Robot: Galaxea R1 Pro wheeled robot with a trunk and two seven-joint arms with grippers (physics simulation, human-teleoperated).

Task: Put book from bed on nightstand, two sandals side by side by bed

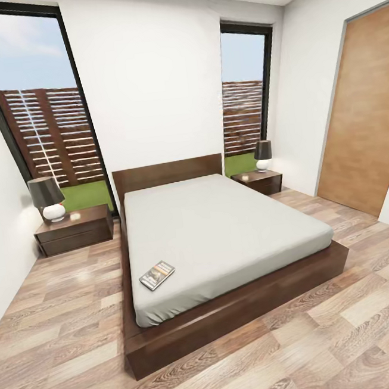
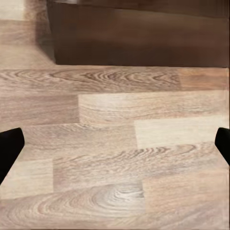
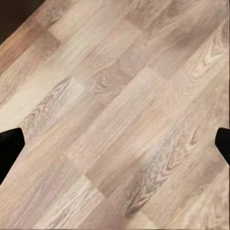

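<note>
Light wood-plank floor (image 1: 67,351) fills the foreground of the head view, running up to the foot of the bed (image 1: 230,310), a low dark brown frame that takes up the centre of the frame. Its plain grey mattress (image 1: 222,233) carries the book (image 1: 157,275), lying flat near the lower left corner of the mattress, close to its edge. A dark headboard stands against the white back wall.

A nightstand (image 1: 75,231) sits at centre left of the frame beside the bed, with a dark-shaded lamp (image 1: 47,199) on a white base on top. A second nightstand (image 1: 258,182) stands at upper right of the bed, also bearing a lamp (image 1: 263,154). Tall black-framed windows (image 1: 35,103) flank the bed, showing a slatted fence and grass. A brown wooden door (image 1: 363,123) is on the right wall.

In the left wrist view, the left gripper (image 2: 115,148) has its black fingertips (image 2: 9,148) wide apart at the frame edges, over bare floor with the dark bed frame beyond. In the right wrist view, the right gripper (image 3: 115,148) is likewise spread, fingertips (image 3: 9,148) at the edges, over floor planks.
</note>
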